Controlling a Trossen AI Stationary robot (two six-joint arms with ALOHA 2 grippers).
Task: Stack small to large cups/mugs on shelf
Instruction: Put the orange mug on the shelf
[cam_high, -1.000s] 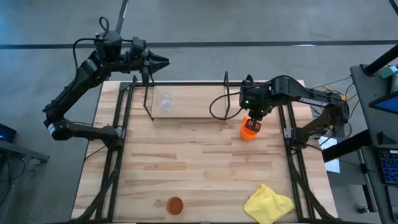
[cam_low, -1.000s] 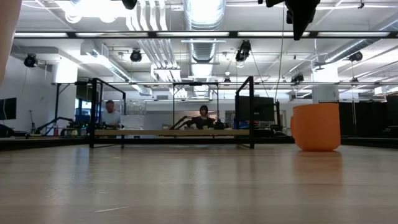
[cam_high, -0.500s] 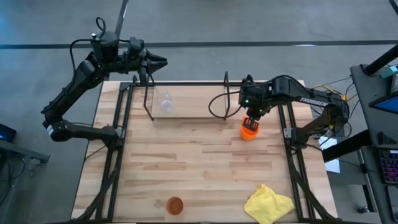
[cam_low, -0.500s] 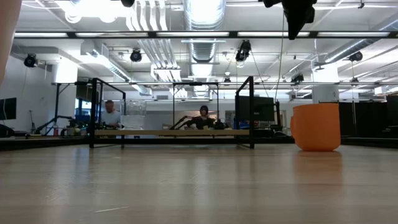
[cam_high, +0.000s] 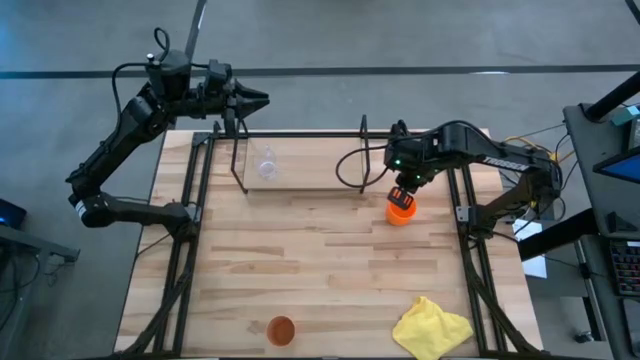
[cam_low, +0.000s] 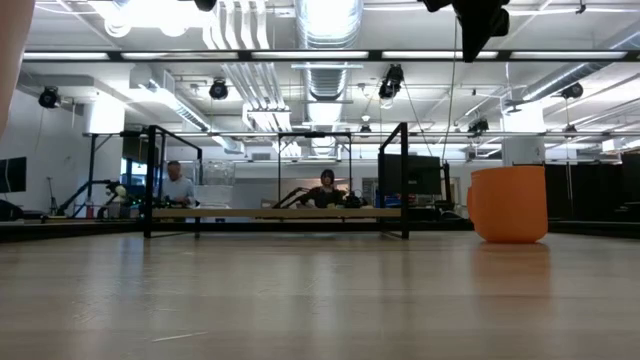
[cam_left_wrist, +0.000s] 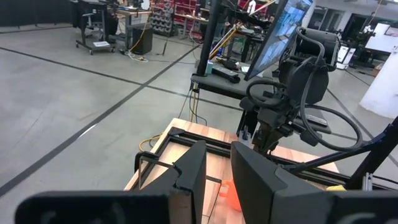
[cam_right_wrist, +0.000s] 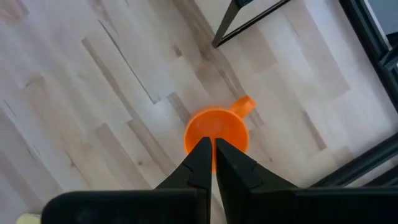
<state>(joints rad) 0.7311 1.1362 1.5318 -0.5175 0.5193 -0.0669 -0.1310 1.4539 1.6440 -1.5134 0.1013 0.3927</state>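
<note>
Right claw (cam_right_wrist: 208, 148) closed, empty, above orange mug (cam_right_wrist: 216, 130) beside rack (cam_high: 300, 160). Next: open, drop, grip the rim. Left claw (cam_left_wrist: 217, 168) slightly open, idle.

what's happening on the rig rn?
Cup-stacking run. The right gripper, fingers shut, hangs directly over the orange mug, which stands on the table just off the right end of the wire shelf; it is not gripping the mug. The clear glass sits inside the shelf. The terracotta tumbler is at the near edge, beside a yellow cloth. The left gripper waits beyond the table's far-left corner, holding nothing.
</note>
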